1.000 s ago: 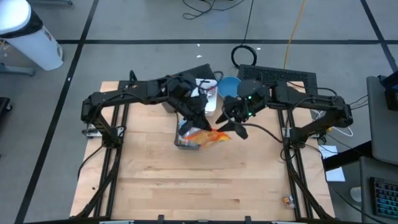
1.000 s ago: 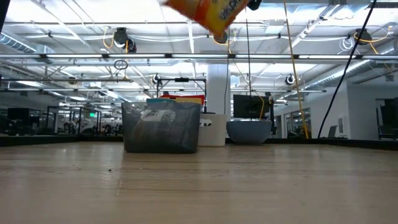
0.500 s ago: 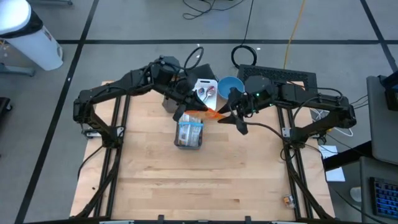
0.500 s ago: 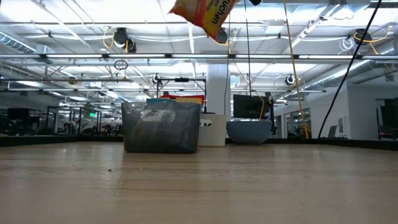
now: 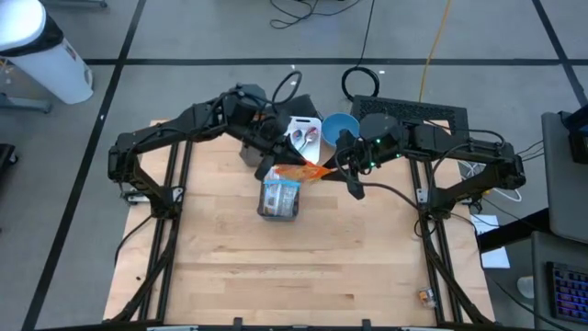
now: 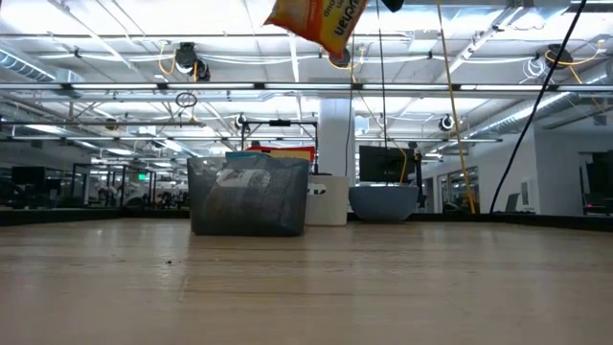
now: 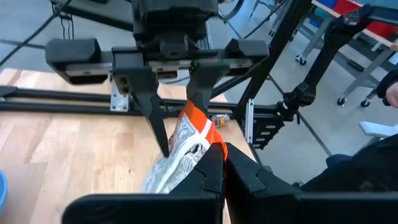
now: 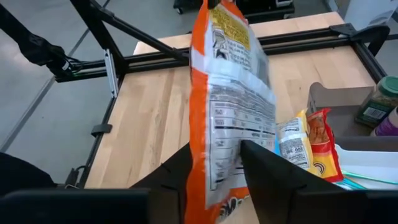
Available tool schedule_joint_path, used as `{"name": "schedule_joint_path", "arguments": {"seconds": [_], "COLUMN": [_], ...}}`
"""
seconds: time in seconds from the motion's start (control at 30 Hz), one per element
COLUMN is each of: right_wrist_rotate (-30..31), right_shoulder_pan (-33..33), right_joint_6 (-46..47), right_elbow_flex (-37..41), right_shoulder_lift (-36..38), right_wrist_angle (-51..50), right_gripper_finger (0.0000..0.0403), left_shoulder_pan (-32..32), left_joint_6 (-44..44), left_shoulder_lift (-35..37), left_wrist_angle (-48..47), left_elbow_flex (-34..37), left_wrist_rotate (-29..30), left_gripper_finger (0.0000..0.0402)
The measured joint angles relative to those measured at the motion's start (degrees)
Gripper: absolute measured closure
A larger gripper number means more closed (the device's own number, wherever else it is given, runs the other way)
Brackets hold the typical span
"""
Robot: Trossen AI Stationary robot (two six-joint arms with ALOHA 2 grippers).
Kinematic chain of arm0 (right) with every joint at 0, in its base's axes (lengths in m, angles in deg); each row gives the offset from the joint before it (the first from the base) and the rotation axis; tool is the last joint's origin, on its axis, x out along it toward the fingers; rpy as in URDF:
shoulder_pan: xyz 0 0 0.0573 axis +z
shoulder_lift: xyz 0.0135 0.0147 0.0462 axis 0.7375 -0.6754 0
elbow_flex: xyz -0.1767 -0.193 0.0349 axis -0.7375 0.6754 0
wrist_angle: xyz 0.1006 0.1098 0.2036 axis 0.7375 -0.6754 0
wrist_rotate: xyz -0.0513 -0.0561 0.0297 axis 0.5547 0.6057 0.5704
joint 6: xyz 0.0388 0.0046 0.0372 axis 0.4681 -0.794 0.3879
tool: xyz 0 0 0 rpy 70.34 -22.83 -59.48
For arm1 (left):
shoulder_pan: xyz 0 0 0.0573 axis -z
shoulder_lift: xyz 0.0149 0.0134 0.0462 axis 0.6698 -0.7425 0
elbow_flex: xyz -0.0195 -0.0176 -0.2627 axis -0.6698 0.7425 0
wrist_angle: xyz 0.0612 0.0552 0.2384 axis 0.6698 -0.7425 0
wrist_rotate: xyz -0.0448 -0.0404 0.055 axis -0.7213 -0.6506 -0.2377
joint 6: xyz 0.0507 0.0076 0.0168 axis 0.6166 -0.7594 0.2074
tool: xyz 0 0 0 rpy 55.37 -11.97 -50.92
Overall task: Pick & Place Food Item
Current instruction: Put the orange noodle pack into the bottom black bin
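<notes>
Since the earlier high frames, the left arm has pulled back toward the far edge of the counter (image 5: 230, 267), and the orange snack bag (image 5: 296, 172) has shifted off the grey mesh basket (image 5: 279, 197) toward the far side. In the high view, the left pincer (image 5: 269, 165) and the right pincer (image 5: 323, 169) face each other above the basket, with the bag between them. Beyond the pincers sit a white tray (image 5: 306, 138) and a blue bowl (image 5: 339, 125).

Low view: the snack bag (image 6: 317, 21) hangs high above the counter (image 6: 306, 287), well clear of the mesh basket (image 6: 249, 196), which stands on the counter with packets showing over its rim. A white box (image 6: 327, 199) and the dark bowl (image 6: 384, 202) stand just behind and beside the basket.

Left wrist view: the left pincer (image 7: 222, 163) has its fingers together, clamped on one edge of the snack bag (image 7: 186, 149). The right pincer (image 7: 177, 118) reaches in from the opposite side, its fingers still open around the bag's far end.

Right wrist view: the right pincer (image 8: 214, 163) straddles the snack bag (image 8: 227, 106), its fingers still open on either side of the bag. The bag stands on edge, extending away from the pincer. Just beside the pincer, the basket's packets (image 8: 305, 146) are visible, with a spice jar (image 8: 376, 102) beyond them.
</notes>
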Motion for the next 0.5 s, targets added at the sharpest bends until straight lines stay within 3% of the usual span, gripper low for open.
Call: {"name": "schedule_joint_path", "arguments": {"seconds": [0.5], "right_wrist_rotate": [-0.30], "right_shoulder_pan": [0.00], "right_joint_6": [0.04], "right_elbow_flex": [0.00], "right_shoulder_lift": [0.35], "right_wrist_angle": [-1.34], "right_gripper_finger": [0.0330], "left_shoulder_pan": [0.00], "left_joint_6": [0.65], "left_shoulder_lift": [0.00], "left_wrist_angle": [-3.29], "left_elbow_flex": [0.00], "left_wrist_rotate": [1.18], "left_gripper_finger": [0.0401]}}
